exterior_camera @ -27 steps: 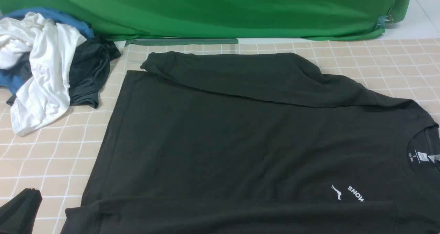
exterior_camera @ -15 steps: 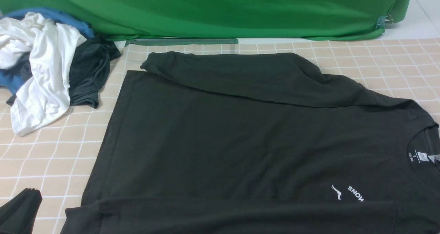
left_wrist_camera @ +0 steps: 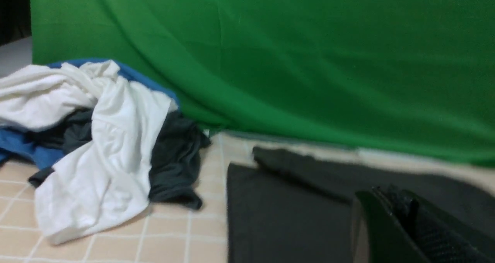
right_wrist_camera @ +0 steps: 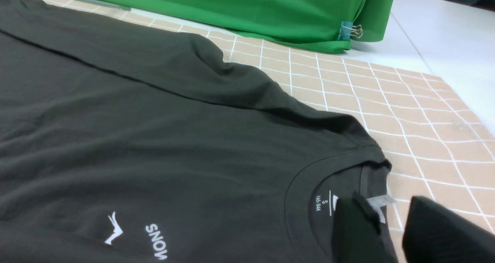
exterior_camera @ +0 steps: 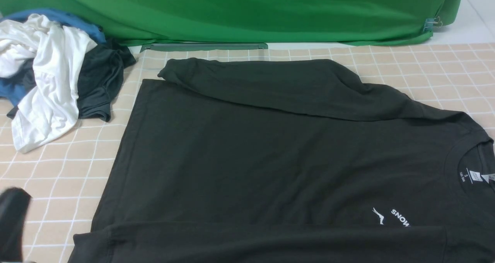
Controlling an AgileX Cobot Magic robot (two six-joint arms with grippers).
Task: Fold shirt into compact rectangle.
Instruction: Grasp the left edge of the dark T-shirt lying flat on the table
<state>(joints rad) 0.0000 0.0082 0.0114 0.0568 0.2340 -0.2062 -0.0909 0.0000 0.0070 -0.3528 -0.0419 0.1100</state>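
Observation:
The black shirt (exterior_camera: pixel 278 151) lies flat on the checked tablecloth (exterior_camera: pixel 58 170), collar to the right and hem to the left. Its white logo and "SNOW" lettering (exterior_camera: pixel 400 217) face up. The far sleeve (exterior_camera: pixel 270 81) is folded across the body, and the near sleeve lies along the front edge. My left gripper (exterior_camera: pixel 14 197) is blurred at the lower left, off the shirt's hem corner. In the left wrist view this gripper (left_wrist_camera: pixel 381 193) is shut and empty. My right gripper (right_wrist_camera: pixel 390 212) hovers open over the collar and white neck label (right_wrist_camera: pixel 381 201), holding nothing.
A pile of white, blue and dark grey garments (exterior_camera: pixel 50 73) sits at the far left. The green backdrop cloth (exterior_camera: pixel 247 11) hangs along the back, held by a binder clip (exterior_camera: pixel 435 22). Bare white tabletop (right_wrist_camera: pixel 444 31) lies beyond the cloth's right edge.
My left gripper has risen and shifted left at the lower left of the front view, and is now blurred. The shirt has not moved.

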